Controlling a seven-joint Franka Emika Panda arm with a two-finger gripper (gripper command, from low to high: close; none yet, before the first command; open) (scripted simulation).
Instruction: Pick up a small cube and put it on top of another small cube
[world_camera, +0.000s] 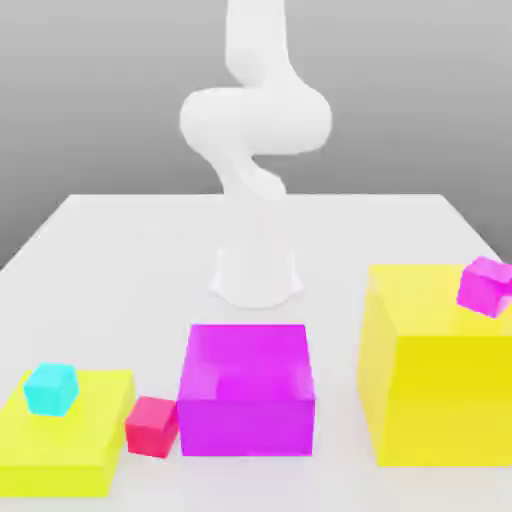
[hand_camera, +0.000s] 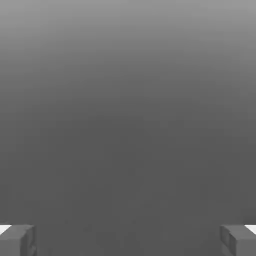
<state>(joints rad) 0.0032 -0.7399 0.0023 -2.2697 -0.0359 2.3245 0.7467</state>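
Nothing done yet; all steps remaining. Small red-pink cube (world_camera: 152, 426) sitting on the table (world_camera: 120, 240), wedged between low yellow block (world_camera: 60, 445) and big magenta block (world_camera: 246, 392); small cyan cube (world_camera: 51, 388) resting bare atop the yellow block. Gripper (hand_camera: 128, 240) fingers standing wide apart, holding nothing. No containers showing.

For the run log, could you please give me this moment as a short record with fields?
arm: white arm upright at the table's far middle
gripper: gripper open, nothing between its fingers
red cube: small red-pink cube on the table, between low yellow block and magenta block
cyan cube: small cyan cube on top of the low yellow block
magenta cube: small magenta cube on the tall yellow block
task state: not yet stacked
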